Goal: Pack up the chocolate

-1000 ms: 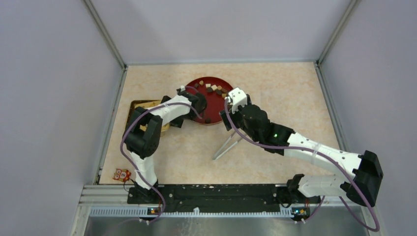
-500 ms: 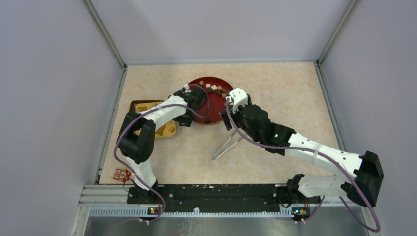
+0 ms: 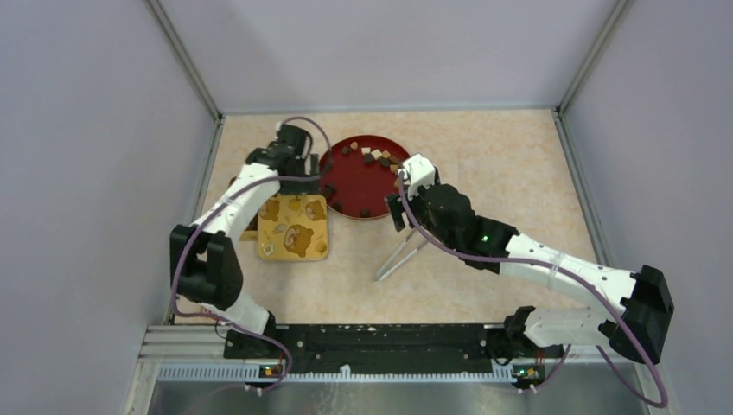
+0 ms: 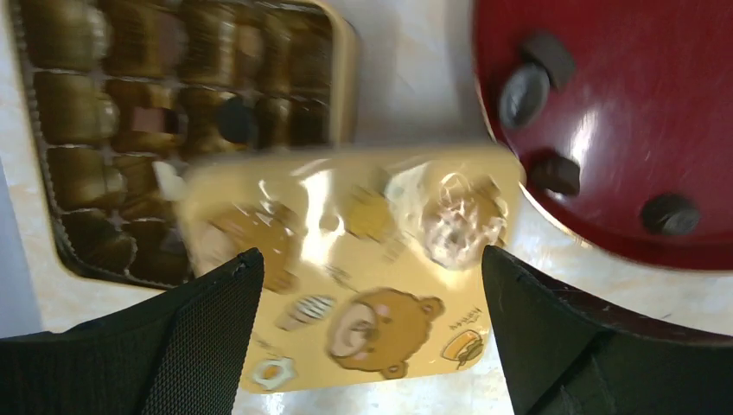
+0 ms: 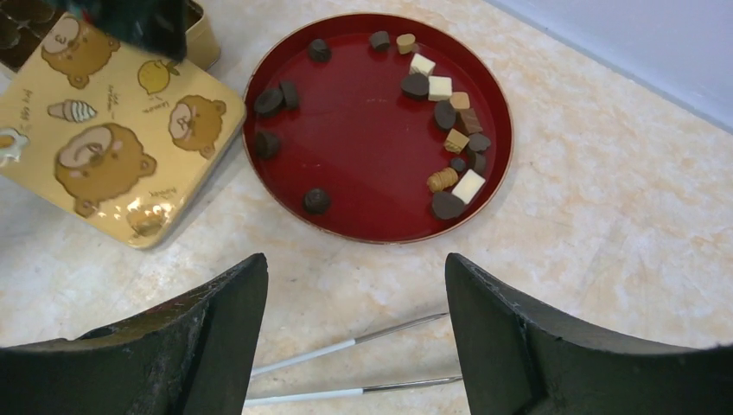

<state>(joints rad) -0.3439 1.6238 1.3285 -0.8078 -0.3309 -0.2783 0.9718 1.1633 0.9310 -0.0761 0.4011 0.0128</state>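
Chocolate pieces (image 5: 446,114), dark, tan and cream, lie scattered in a red plate (image 5: 363,164) on the counter (image 5: 605,216), most of them crowded at one side. A yellow bear-printed lid (image 5: 104,147) lies just beside the plate, next to a gold tin (image 4: 104,130). The left hand (image 4: 370,277) hangs wide open above the lid. The right hand (image 5: 354,268), also wide, hovers over metal tongs (image 5: 346,345).

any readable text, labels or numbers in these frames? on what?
Nothing legible enough to quote.
Bear-printed tin lid: small script captions beside the drawings; too small to read in the right wrist view, blurred in the left wrist view.
Red tray and metal tongs: no markings visible.
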